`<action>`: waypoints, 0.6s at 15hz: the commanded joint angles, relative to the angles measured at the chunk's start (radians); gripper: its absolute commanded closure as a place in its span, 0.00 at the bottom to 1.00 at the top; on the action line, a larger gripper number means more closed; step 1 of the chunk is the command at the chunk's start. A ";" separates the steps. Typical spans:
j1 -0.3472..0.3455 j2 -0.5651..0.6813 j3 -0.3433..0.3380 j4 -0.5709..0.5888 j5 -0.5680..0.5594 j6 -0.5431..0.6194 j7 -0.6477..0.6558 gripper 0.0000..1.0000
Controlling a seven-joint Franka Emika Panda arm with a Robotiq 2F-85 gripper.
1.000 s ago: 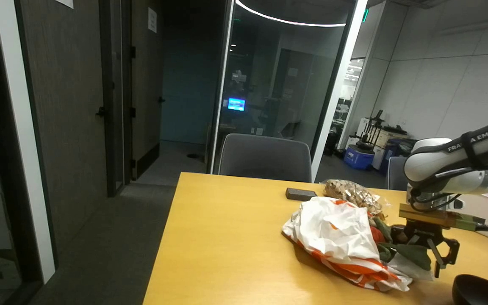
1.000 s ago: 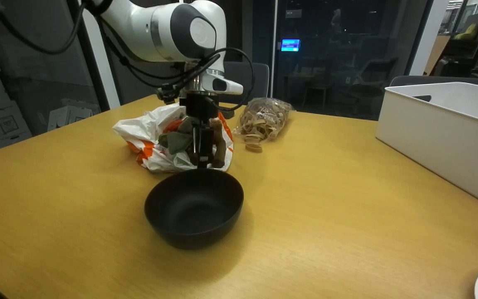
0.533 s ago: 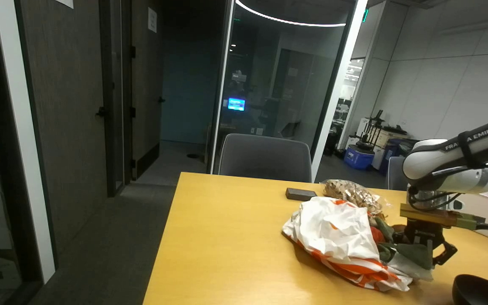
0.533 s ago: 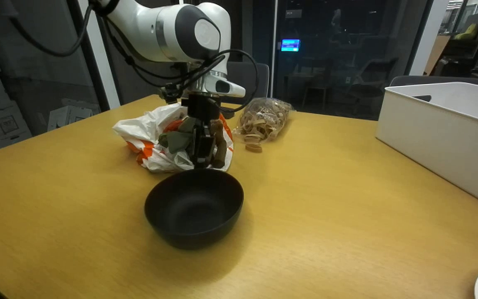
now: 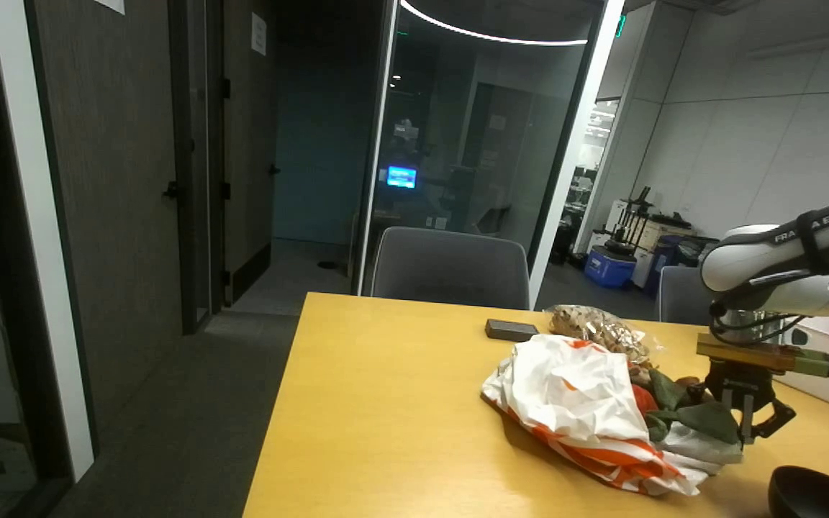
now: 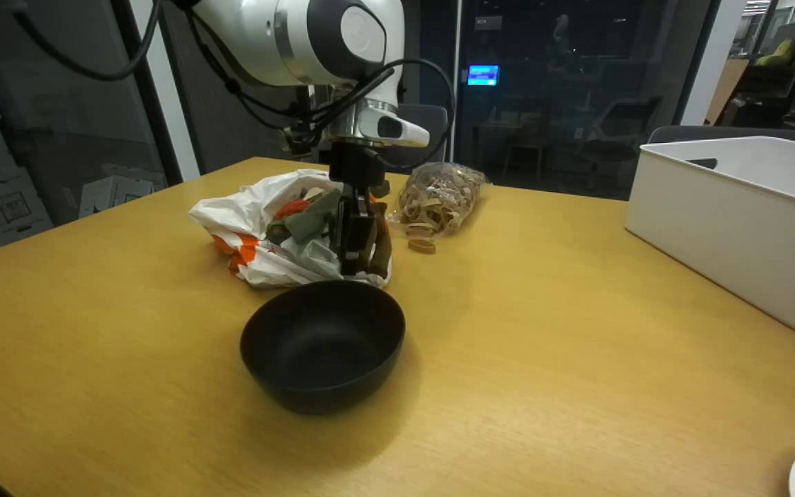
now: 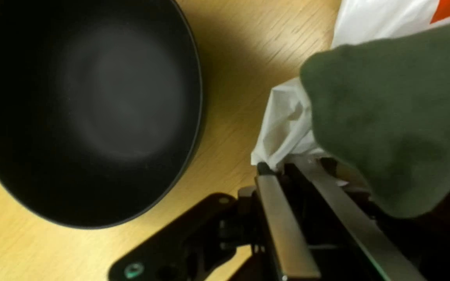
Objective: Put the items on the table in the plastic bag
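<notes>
My gripper (image 7: 276, 169) is closed on the edge of the plastic bag (image 5: 565, 403).
The bag's white plastic is pinched between my fingers (image 7: 287, 228) at its mouth; a soft green piece (image 7: 397, 117) juts out just beside them, with something red (image 6: 292, 208) near it. The black bowl (image 6: 321, 348) stands upright on the table (image 6: 542, 359), near the bag but apart from it. Past the bag, in an exterior view, lie a clear packet of tan loops (image 5: 594, 331) and a dark block (image 5: 511, 330), both outside it. Farther off, a white bin (image 6: 735, 235) stands on the table, and a grey chair (image 5: 450, 270) is past the table's edge.
</notes>
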 commanded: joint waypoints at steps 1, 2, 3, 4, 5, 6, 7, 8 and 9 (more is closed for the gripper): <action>-0.005 -0.049 -0.019 0.000 -0.021 -0.012 0.022 0.93; -0.006 -0.065 -0.024 -0.008 -0.025 -0.003 0.028 0.93; -0.008 -0.078 -0.028 -0.012 -0.030 0.000 0.030 0.93; -0.009 -0.095 -0.031 -0.019 -0.037 0.008 0.038 0.93; -0.009 -0.115 -0.035 -0.026 -0.047 0.014 0.048 0.93; -0.010 -0.130 -0.036 -0.030 -0.058 0.019 0.058 0.93; -0.010 -0.149 -0.037 -0.036 -0.071 0.023 0.070 0.93; -0.012 -0.165 -0.037 -0.041 -0.088 0.026 0.076 0.93; -0.012 -0.173 -0.034 -0.038 -0.101 0.021 0.083 0.93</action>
